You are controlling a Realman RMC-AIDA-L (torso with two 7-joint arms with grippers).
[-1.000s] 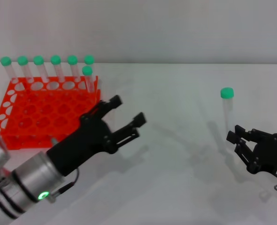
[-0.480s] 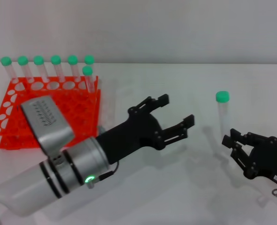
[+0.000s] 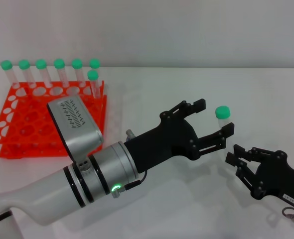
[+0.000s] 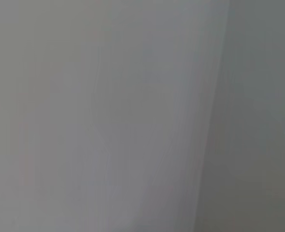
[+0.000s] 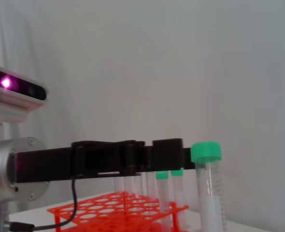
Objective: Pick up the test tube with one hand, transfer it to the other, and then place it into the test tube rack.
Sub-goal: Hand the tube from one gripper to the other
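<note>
tube: clear test tube [image 3: 223, 124] with a green cap, held upright above the white table [image 3: 187, 84], well to the right of the rack; its lower end drops behind the right hand, so the grip itself is hidden.
right hand: black right hand [image 3: 259, 167] sits low, just right of and below the tube's cap, fingers curled up around the tube's foot; most likely clenched on it, since nothing else holds the tube up. it has carried the tube inward, closer to the rack, over the last second.
left hand: black left hand [image 3: 204, 124] on its silver arm, fingers spread wide and grasping nothing. a second ago it hung beside the rack; now it has reached across and its fingertips bracket the tube's cap, one above-left, one just beside it. the right wrist view shows those fingers level with the cap, just beside it.
rack: orange rack [image 3: 47, 117] unmoved at far left, seven green-capped tubes standing along its back.
meaning: pick-up looks done; the handover is about to happen, with the left hand yet to close.
left wrist view: plain grey, nothing to tell.
</note>
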